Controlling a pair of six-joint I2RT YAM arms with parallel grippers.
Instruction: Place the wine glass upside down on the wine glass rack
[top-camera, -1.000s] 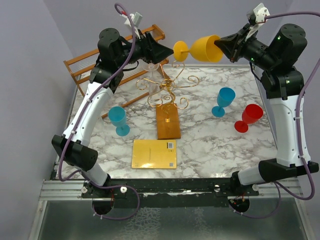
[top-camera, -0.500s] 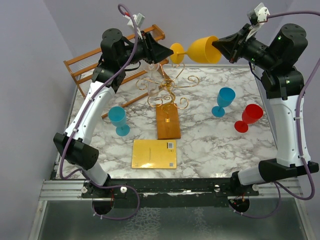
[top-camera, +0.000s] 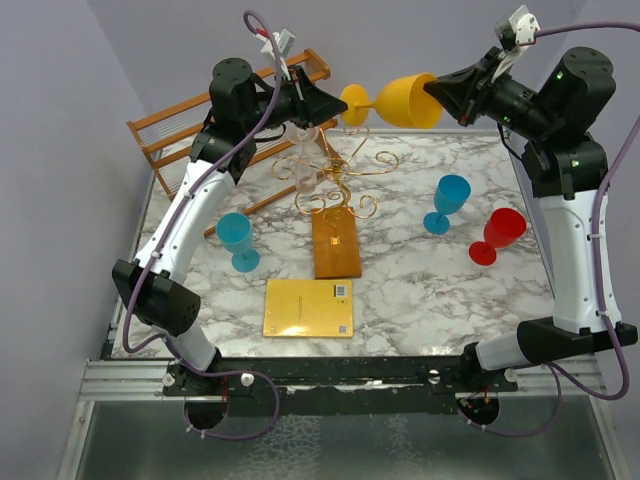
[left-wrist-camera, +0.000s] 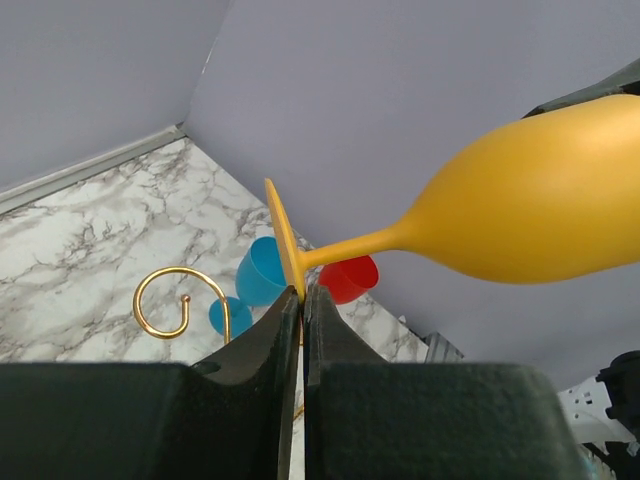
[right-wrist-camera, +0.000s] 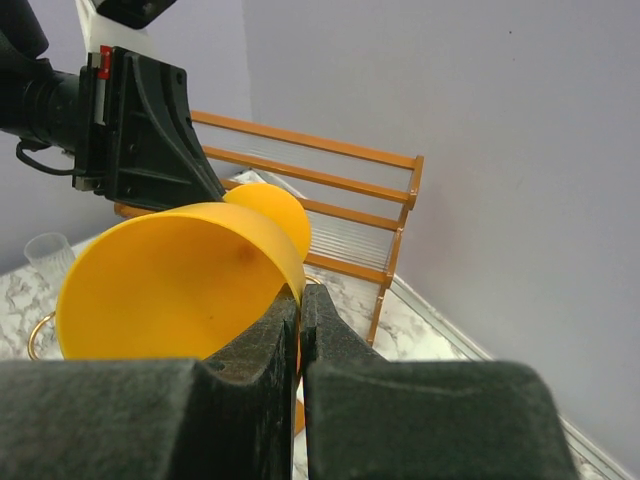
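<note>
Up in the air just beyond the wine glass rack (top-camera: 335, 185), the left hand (top-camera: 342, 104) is pinching the foot's thin edge of the yellow wine glass (top-camera: 405, 100). The glass is lying sideways over the bench's (top-camera: 420, 290) far edge, while the right hand (top-camera: 434, 93) is pinching its bowl rim. Bare marble is showing right of the rack, before a blue goblet (top-camera: 447, 203).

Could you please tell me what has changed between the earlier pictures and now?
The left end effector closed on the foot of the yellow wine glass, which shifted slightly left. The right end effector stays clamped on the glass's rim, and the wine glass rack has not moved.
</note>
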